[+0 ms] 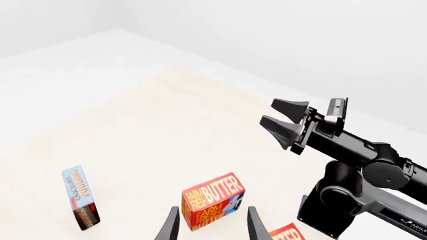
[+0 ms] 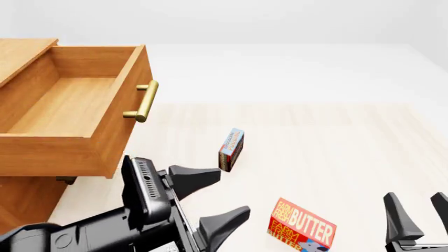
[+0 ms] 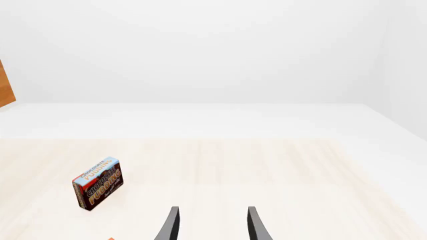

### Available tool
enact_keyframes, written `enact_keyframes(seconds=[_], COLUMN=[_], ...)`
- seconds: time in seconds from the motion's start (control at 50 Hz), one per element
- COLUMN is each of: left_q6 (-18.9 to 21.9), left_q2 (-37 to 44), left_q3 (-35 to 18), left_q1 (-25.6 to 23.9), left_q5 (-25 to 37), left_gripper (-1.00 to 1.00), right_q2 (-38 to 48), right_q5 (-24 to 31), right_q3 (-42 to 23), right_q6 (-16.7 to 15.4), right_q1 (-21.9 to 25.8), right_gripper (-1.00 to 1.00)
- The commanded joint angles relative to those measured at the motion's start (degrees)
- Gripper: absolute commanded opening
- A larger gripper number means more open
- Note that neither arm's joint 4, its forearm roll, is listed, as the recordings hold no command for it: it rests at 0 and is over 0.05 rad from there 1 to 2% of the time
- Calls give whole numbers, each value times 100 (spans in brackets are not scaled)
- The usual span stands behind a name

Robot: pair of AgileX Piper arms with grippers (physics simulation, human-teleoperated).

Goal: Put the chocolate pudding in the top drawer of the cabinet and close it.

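The chocolate pudding (image 2: 231, 149) stands on edge on the table's middle, right of the cabinet (image 2: 21, 202); it also shows in the left wrist view (image 1: 81, 197) and the right wrist view (image 3: 98, 183). The top drawer (image 2: 105, 142) is pulled out and empty, its brass handle (image 2: 142, 101) facing right. My left gripper (image 2: 231, 192) is open, low and near, in front of the pudding and apart from it. My right gripper (image 2: 418, 202) is open at the near right, holding nothing. In the left wrist view the right gripper (image 1: 280, 117) shows open.
A red-and-orange butter box (image 2: 301, 226) lies near the front between the grippers, just beyond the left fingertips (image 1: 170, 227) in the left wrist view. A second butter box (image 1: 288, 233) peeks in beside it. The right arm (image 1: 363, 175) stands right of them.
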Motion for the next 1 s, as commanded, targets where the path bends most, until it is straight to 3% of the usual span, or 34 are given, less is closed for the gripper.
enact_keyframes(seconds=[0.02,0.54,0.88,0.98,1.0], left_q6=[-265,-723,-499,-462,-490], left_q2=[575,1648,2030,2123,2213], left_q3=[-190,-498,-1009,-1016,-867], left_q1=[41,501,1100,1152,1149], left_q5=[-211,-495,-48,-90,-334], left_gripper=[100,100,100,100,100], right_q2=[-1,27,12,6,6], right_q5=[0,-31,-9,-2,-1], right_q3=[0,5,-3,-4,-4], right_q6=[1,0,0,0,0], right_q1=[0,6,6,6,6], right_gripper=[100,100,100,100,100])
